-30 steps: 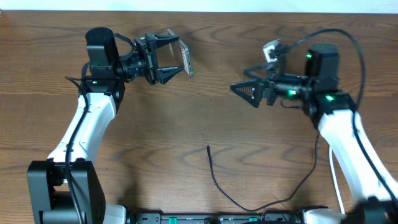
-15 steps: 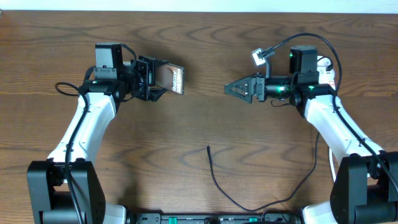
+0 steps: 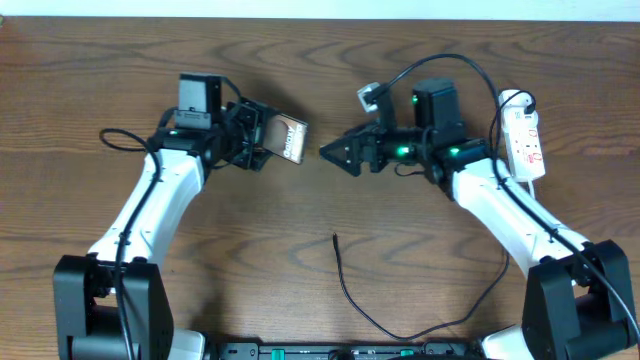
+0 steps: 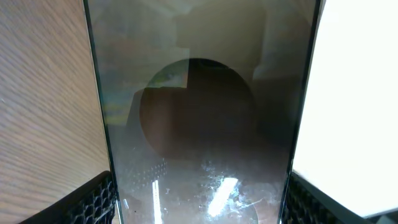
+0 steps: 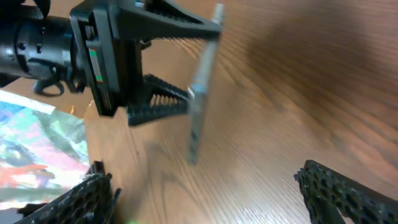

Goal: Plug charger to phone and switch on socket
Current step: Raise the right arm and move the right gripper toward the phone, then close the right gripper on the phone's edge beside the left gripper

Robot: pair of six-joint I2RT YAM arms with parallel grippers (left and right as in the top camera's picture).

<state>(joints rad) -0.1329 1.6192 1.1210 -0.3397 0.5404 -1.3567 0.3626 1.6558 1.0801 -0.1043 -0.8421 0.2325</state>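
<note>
My left gripper [image 3: 262, 145] is shut on the phone [image 3: 289, 140] and holds it above the table, its brownish screen tilted up. In the left wrist view the phone [image 4: 199, 106] fills the frame between my fingers [image 4: 199, 205]. My right gripper [image 3: 338, 155] is open and empty, pointing left, a short gap from the phone's right edge. In the right wrist view the phone [image 5: 202, 81] shows edge-on ahead of the open jaws [image 5: 205, 193]. The charger cable [image 3: 350, 295] lies on the table near the front, its tip [image 3: 335, 238] free. The white socket [image 3: 525, 140] lies at the right.
The table is brown wood [image 3: 250, 250]. The socket's white cord [image 3: 540, 290] runs toward the front right edge, beside my right arm. The charger cable loops to the front edge between the two arm bases.
Both arms moved. The left gripper carried the phone downward. The right gripper moved left, closing the gap to the phone. The socket has come into view behind the right arm.
</note>
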